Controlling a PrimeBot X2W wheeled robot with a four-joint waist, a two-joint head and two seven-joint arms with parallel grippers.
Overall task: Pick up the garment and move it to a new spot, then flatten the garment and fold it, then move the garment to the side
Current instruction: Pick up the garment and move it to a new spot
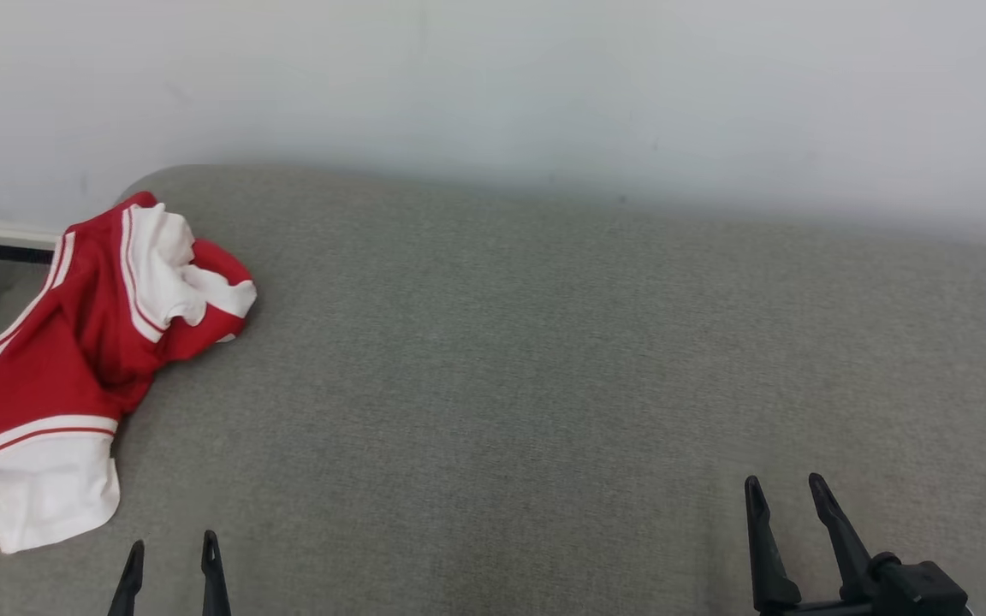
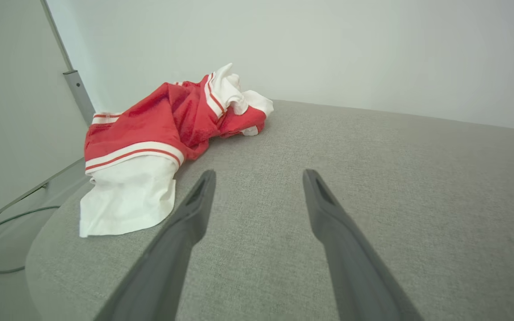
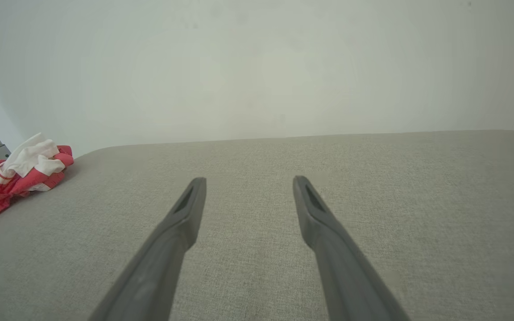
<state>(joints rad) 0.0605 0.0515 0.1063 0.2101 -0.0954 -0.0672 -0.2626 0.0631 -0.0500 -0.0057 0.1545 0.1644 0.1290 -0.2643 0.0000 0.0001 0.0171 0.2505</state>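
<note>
Saw red-and-white garment bunched up at left end of grey padded surface, white hem nearest the front, left part seemingly overhanging the edge. Noted left gripper spread wide and empty, near the white hem, not touching. Noted right gripper likewise spread wide and empty, well apart from the cloth. Judged fabric light, soft, limp, maybe a bit slick. Expected sag and drag on lifting, nothing fragile. Best hold guessed as the striped band or the raised white fold atop the heap, pinched deep to avoid slipping off a single thin layer. Pick-up not yet started.
</note>
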